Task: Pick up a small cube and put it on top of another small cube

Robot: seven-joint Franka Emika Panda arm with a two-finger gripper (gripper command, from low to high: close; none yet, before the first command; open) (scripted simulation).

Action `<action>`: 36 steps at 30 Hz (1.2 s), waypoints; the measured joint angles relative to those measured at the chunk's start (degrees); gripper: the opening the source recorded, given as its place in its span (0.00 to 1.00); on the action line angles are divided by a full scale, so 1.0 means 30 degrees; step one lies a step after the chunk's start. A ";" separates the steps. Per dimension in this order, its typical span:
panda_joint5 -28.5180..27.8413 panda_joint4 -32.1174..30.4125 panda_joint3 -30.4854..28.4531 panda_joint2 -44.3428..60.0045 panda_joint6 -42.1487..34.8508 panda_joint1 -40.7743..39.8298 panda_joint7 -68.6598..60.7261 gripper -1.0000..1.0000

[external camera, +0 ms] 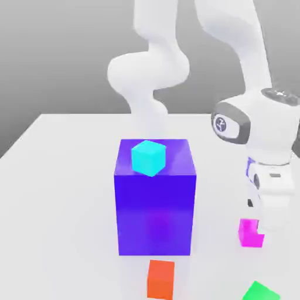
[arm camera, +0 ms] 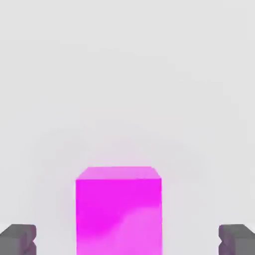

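1. The white arm [external camera: 258, 55] comes down from the top of the exterior view at its right, its hand [external camera: 270, 176] hanging roughly upright, pointing down over the magenta cube.
2. The pale table [external camera: 64, 199] lies beneath everything.
3. The big blue-violet cube [external camera: 155, 214] stands upright near the middle of the exterior view, one broad face towards the camera.
4. The gripper [arm camera: 127, 240] is spread wide, its two fingers well apart with the magenta cube between their lines and touching neither; the cube sits nearer one finger than the other.
5. The magenta cube [external camera: 251, 232] rests flat on the table, towards the exterior view's right of the big cube. No side looks longer, so it has no evident long axis; in the hand view its edges run square to the fingers.
6. Other small cubes: cyan [external camera: 148, 158], corner forward, atop the big one; orange-red [external camera: 160, 280] and green [external camera: 260, 292] nearer the camera.
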 joint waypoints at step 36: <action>0.2191 0.9140 -0.1931 0.3023 -0.6175 -0.2770 -0.0095 1.00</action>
